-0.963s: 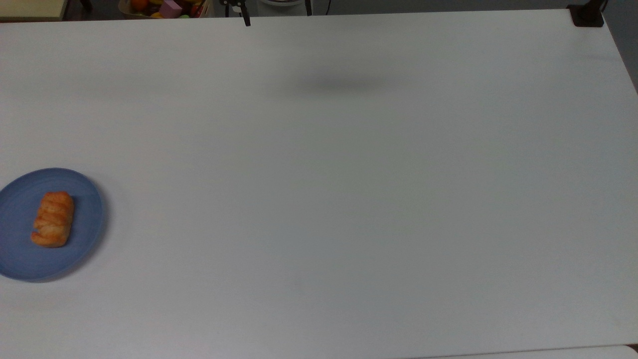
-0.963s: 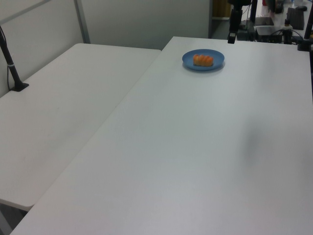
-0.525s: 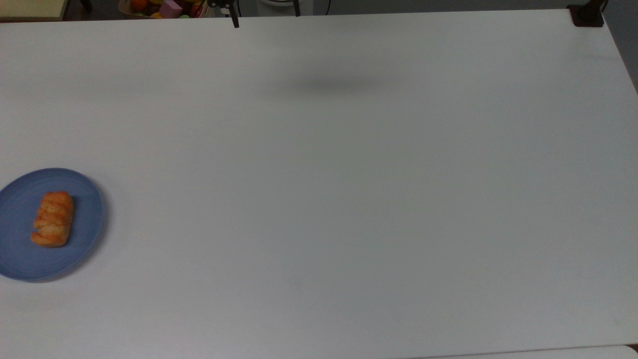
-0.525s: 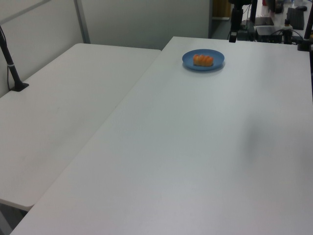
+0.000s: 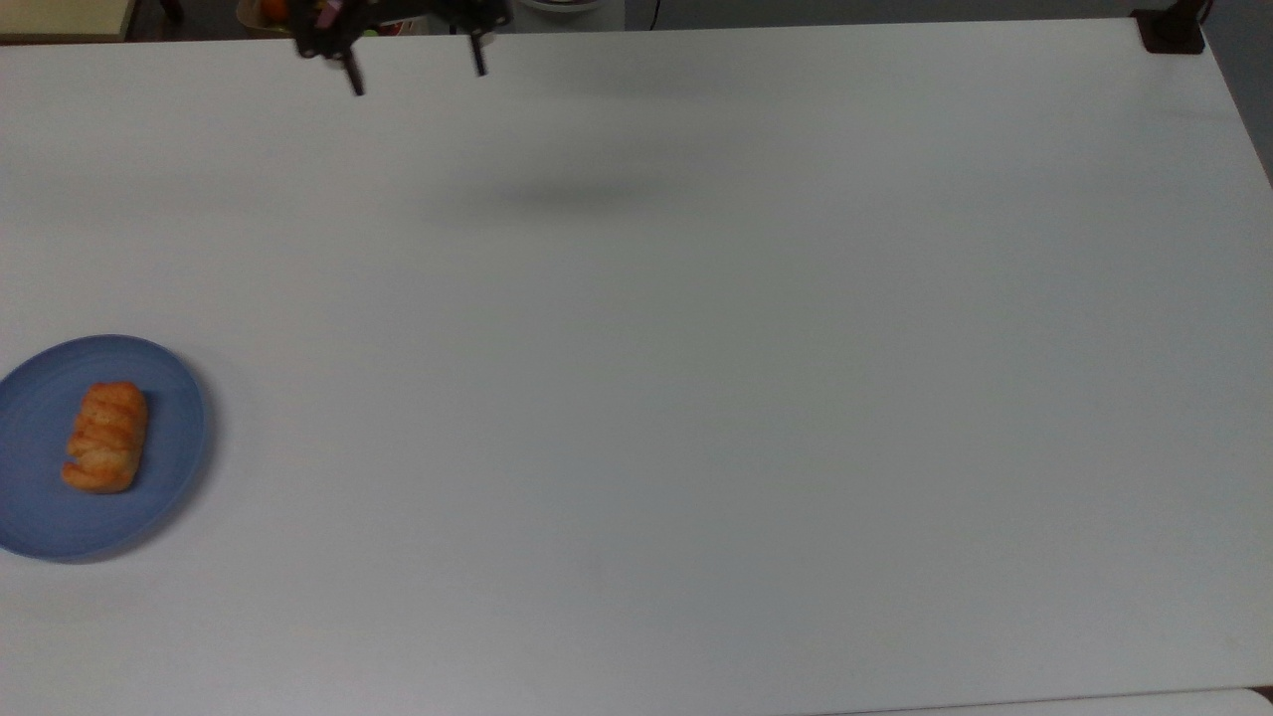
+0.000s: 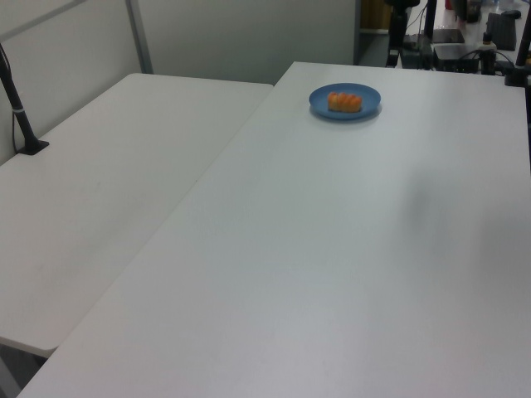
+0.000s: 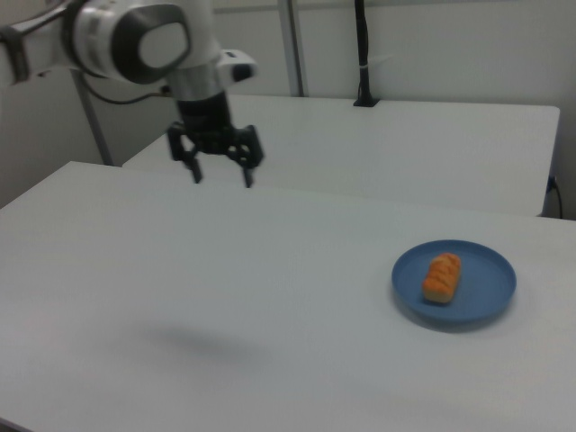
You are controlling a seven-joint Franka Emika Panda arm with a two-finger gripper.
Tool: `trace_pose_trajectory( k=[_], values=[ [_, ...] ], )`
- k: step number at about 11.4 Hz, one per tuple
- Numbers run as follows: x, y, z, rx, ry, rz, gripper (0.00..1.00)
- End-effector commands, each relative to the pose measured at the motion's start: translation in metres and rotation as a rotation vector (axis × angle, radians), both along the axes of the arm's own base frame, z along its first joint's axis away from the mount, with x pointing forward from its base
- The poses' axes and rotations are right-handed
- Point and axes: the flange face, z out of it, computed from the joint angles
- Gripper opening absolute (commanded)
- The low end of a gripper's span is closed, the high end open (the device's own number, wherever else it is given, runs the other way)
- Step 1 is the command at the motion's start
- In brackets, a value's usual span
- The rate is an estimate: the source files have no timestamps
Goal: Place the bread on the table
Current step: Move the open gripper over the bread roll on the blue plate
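While our gripper (image 7: 221, 175) hangs high above the table (image 7: 225, 306) with its two fingers spread apart and holding nothing, the bread (image 7: 442, 277) lies on the blue plate (image 7: 486, 292), well apart from it. Beyond the table we see a second white tabletop (image 7: 414, 144) and a pale wall (image 6: 249, 33).

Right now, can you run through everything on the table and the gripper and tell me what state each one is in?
bread: lying on the blue plate, not held.
blue plate: flat on the table, near the top view's left edge, carrying the bread.
gripper: open, empty, in the air above the table, apart from the plate.
table: white; bears the plate.
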Motion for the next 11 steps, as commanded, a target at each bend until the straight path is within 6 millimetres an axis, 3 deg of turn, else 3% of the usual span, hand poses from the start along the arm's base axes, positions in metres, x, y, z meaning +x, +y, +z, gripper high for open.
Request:
trace_pose_trajectory(
  k=[1,3,6,11],
  values=[
    [0.05,-0.064,-0.012,-0.027,-0.027,-0.049,1.0],
    [0.073,-0.109,-0.026,-0.046,-0.073,-0.09,0.98],
    [0.097,-0.167,-0.066,-0.088,-0.197,-0.155,0.94],
    [0.118,-0.223,-0.129,-0.132,-0.326,-0.225,0.93]
  ],
)
